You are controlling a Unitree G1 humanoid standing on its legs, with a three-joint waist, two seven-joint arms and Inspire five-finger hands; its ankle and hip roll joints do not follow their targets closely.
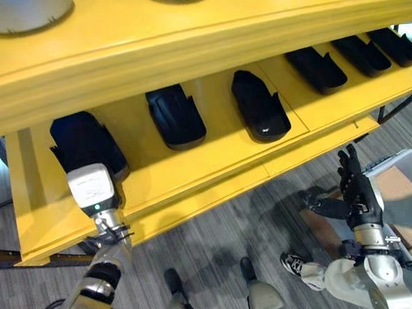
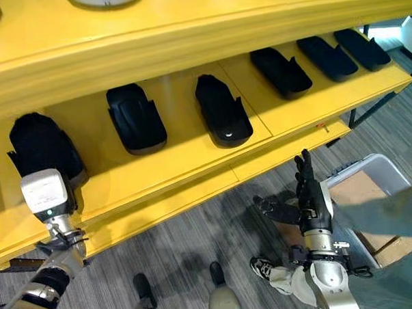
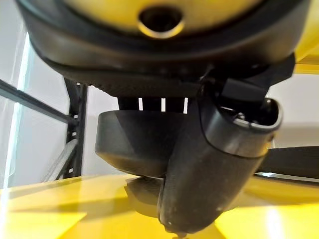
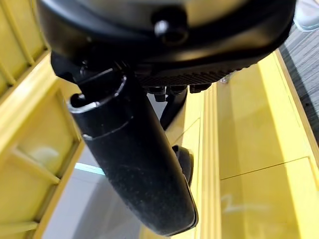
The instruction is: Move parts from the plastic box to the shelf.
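We look down on a long yellow shelf [image 1: 213,164] that runs across the view, with an upper board [image 1: 187,39] above it carrying pale round objects [image 1: 22,12] at its far edge. On the lower board black parts lie in a row: one at the left end [image 1: 82,143], two near the middle [image 1: 175,117] [image 1: 260,105], and three more toward the right end [image 1: 316,69] [image 1: 362,54] [image 1: 396,45], each apart from its neighbour.

Below the shelf, at the right, we see a grey plastic box [image 2: 371,181] on the striped floor [image 1: 217,243], with a brown sheet inside it.

Our left hand [image 1: 91,190] reaches into the shelf at the left-end part; its fingers are closed and hold it. In the left wrist view the thumb [image 3: 214,164] stands over the yellow board, beside the black part [image 3: 134,144] we hold.

Our right hand [image 2: 310,194] hangs below the shelf's front edge, beside the box, fingers straight and upright, thumb spread to the side, holding nothing.

A person's shoe [image 1: 293,263] shows on the floor.
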